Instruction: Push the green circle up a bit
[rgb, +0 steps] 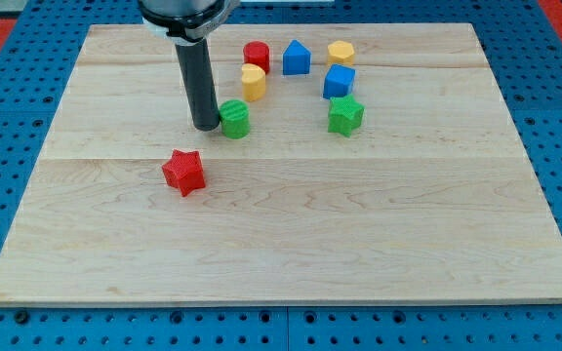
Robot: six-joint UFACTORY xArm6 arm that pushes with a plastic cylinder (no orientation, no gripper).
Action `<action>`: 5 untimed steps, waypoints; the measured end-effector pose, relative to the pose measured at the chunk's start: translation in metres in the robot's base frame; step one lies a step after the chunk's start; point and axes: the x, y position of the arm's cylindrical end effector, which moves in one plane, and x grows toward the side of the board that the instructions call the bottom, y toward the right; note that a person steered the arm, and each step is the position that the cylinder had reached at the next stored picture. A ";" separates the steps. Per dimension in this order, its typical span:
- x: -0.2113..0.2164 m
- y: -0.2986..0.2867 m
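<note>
The wooden board (291,244) is lying flat on a blue pegboard surface (8,58) and filling most of the view. The dark rod is coming down from the view's top, and my tip (206,128) is resting on the board in the upper left-centre. There is nothing on it to spread or pinch: it is a plain rod end, carrying nothing.

The blocks are gathering in the upper middle of the board. The green circle (234,118) is sitting just to the view's right of my tip, appearing to touch it or very nearly so; the pictures are not settling which. A yellow block (253,81) of rounded shape is standing near the green circle, toward the view's top and slightly right. A red cylinder (256,55) is standing beyond that. A blue block (297,58) with a peaked top, a yellow hexagon (341,52), a blue cube (339,81) and a green star (344,114) are sitting further to the view's right. A red star (184,172) is lying apart, toward the view's bottom left of my tip.

Judgement: the tip is standing beside the green circle, not below it. A push from here would be sending it sideways. The tip is needing to come round to the circle's lower side first. The yellow block above is leaving little room.
</note>
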 end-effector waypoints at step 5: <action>0.037 0.033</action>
